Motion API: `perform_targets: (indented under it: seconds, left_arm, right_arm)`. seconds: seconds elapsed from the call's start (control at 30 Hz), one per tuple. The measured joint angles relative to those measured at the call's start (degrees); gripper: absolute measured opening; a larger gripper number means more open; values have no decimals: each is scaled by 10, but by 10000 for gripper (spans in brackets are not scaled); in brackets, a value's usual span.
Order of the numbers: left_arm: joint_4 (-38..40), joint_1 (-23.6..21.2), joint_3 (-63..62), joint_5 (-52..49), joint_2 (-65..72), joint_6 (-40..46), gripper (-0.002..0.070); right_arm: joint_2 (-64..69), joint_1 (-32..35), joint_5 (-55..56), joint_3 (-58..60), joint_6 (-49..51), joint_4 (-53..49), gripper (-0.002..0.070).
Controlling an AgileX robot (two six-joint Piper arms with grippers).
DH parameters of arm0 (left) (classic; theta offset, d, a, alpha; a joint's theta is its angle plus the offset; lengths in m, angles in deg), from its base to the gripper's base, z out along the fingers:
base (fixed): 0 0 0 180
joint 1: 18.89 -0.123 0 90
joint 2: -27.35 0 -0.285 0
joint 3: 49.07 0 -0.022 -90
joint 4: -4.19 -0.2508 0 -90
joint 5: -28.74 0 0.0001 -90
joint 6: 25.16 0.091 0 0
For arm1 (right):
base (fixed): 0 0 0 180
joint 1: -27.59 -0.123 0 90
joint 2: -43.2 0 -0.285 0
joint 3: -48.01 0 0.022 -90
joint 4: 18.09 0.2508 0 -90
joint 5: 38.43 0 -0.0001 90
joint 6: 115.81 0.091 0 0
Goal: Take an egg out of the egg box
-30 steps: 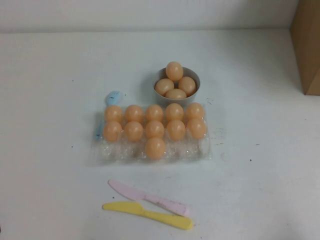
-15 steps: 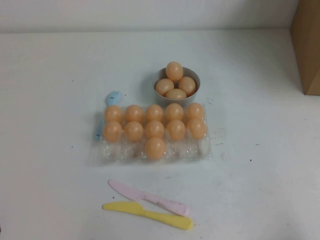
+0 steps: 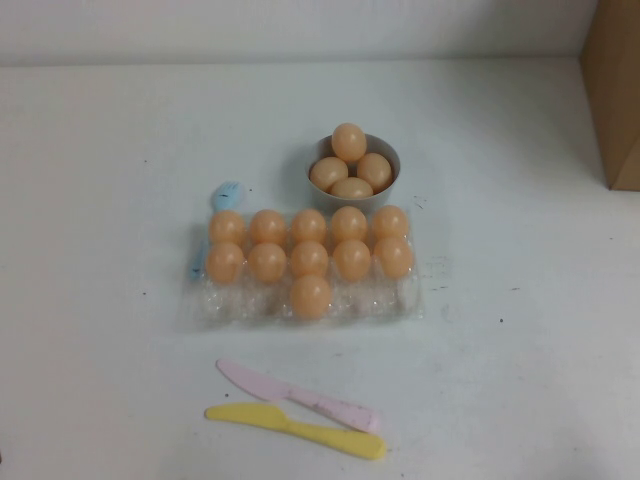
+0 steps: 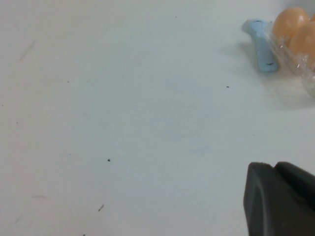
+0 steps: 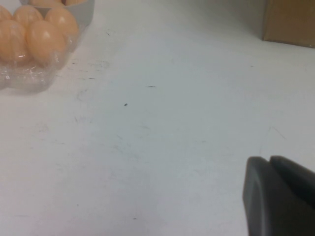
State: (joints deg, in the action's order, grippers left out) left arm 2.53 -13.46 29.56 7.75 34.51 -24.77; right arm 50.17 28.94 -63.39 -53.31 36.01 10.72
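Egg (image 3: 310, 296) in egg box (image 3: 215, 305); left gripper (image 4: 278, 169), right gripper (image 5: 275, 164) well apart.

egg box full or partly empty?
Partly empty. The egg box holds eleven eggs: both far rows are full, while the near row has one egg in its middle cup and four bare cups.

The high view looks steeply down from the robot's side, taking in the whole counter (image 3: 520, 350) with the egg box (image 3: 400, 303) central. Each wrist view sits low and close over bare counter, its own gripper (image 4: 280, 201) edging one corner. All three views share the egg box: the left wrist catches one end, the right wrist the other.
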Motion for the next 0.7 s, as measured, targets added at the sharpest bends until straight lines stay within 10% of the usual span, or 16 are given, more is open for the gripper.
perform_targets:
  seconds: [0.7]
  left_arm:
    - [10, 0, 0, 0, 0, 0, -5]
  right_arm:
    - [0, 0, 0, 0, 0, 0, -18]
